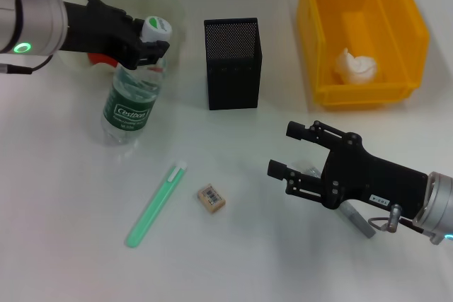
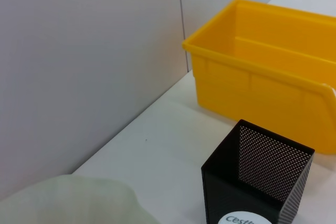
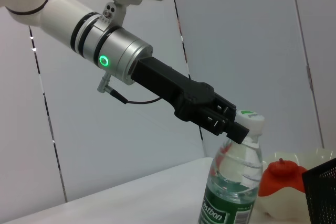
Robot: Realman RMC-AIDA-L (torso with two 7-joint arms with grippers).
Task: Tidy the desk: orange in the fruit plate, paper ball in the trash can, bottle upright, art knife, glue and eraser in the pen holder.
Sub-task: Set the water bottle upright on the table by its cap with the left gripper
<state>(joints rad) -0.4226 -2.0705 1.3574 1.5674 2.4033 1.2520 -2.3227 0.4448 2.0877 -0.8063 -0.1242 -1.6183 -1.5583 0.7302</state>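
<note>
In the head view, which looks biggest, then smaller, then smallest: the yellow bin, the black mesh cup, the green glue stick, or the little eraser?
1. The trash can, clearly the largest.
2. The pen holder.
3. The glue, long but slim.
4. The eraser, smallest.

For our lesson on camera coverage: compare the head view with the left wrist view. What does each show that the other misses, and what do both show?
Of the two, only the head view shows the left gripper at the neck of the bottle, the open right gripper, the glue, the eraser and the paper ball in the bin. The left wrist view shows more of the wall panel behind the desk. Both show the trash can, the pen holder and the fruit plate.
</note>
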